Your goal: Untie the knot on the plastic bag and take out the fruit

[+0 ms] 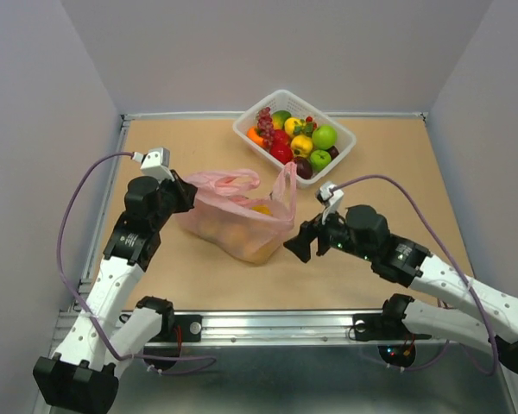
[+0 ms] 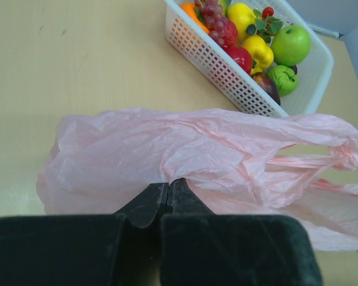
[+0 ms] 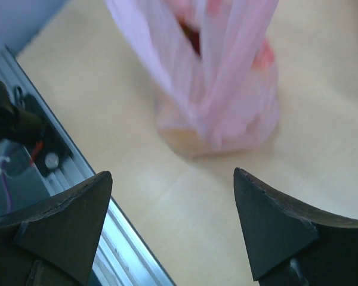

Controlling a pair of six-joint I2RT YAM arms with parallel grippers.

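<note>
Left gripper (image 2: 168, 187): its pads fill the bottom of the left wrist view. The jaws are pressed together with a fold of pink film pinched between them, so it is clamped on the left side of the plastic bag (image 2: 185, 149). Judged purpose: to anchor the bag so it cannot slide while the other arm works.

Right gripper (image 3: 172, 174): jaws spread wide with nothing between them. It is raised, just beside the bag's right end, and seems to stand apart from it. The right wrist view is blurred.

Table (image 1: 190, 276): tan surface. The bag lies mid-table, between the two grippers.

Bag: thin, crinkled, translucent pink film. It is slumped on the table with its body bulging toward the near edge.

Basket (image 2: 227, 80): white and slotted, well behind the bag toward the far right. It holds green apples (image 2: 290, 44), grapes (image 2: 215, 18) and other pieces, and is not touching the bag.

Fruit (image 1: 261, 209): inside the bag. An orange-yellow round shows at the mouth, and yellowish shapes show through the film. I cannot tell how many there are.

Knot: I cannot make out any tight tie. One handle loop (image 1: 233, 181) lies open on top, and an upright strip (image 1: 289, 181) stands at the right end. Judgement: the knot looks undone or nearly so, and the mouth is partly open. The free right gripper seems placed to grasp the upright strip.
</note>
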